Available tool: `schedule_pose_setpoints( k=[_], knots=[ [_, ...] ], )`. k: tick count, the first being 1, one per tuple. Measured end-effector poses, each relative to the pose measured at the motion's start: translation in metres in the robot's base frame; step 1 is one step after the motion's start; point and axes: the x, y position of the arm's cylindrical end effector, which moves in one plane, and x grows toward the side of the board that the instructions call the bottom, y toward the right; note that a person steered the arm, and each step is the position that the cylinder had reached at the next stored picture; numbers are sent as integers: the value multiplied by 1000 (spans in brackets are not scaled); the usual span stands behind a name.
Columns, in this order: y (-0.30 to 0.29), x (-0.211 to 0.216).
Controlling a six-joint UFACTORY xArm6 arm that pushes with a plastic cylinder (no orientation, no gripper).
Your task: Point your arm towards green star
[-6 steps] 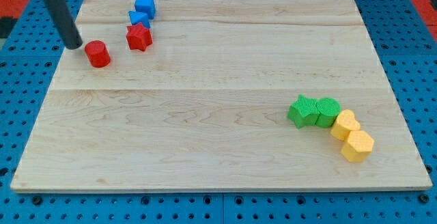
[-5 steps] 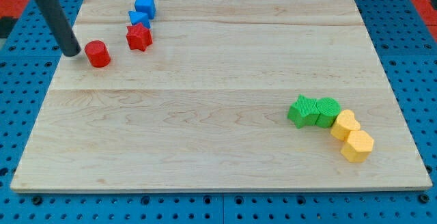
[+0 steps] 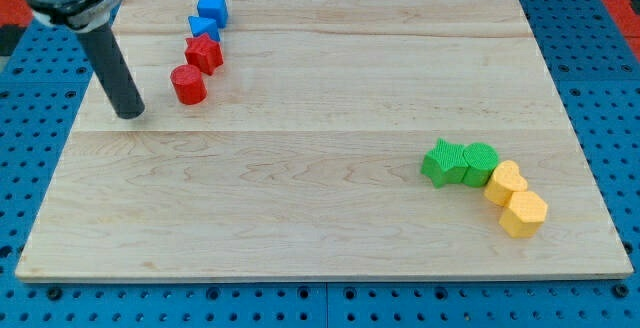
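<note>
Nearest you, at the view's lower right, a yellow hexagon block [image 3: 523, 213] and a yellow block [image 3: 505, 182] trail up to a green cylinder [image 3: 481, 162] touching the green star [image 3: 443, 162]. Well apart at the view's upper left of the wooden tabletop [image 3: 320, 218], your tool, a bare rod with nothing to open or close, rests my tip [image 3: 130, 114] just left of the red cylinder [image 3: 188, 84]. Beyond that sit the red star [image 3: 204, 53] and two blue blocks [image 3: 211, 10].

A single camera looks down at a slant from beyond the 6 o'clock edge of the wooden board [image 3: 320, 168], facing 12 o'clock, set back enough to hold nearly the whole board with blue pegboard [image 3: 600, 88] around it.
</note>
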Motion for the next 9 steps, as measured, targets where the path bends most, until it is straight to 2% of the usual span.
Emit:
schedule_pose_setpoints(
  k=[4, 5, 8, 9],
  knots=[
    [273, -9],
    [292, 8],
    [293, 128],
    [339, 125]
  ],
)
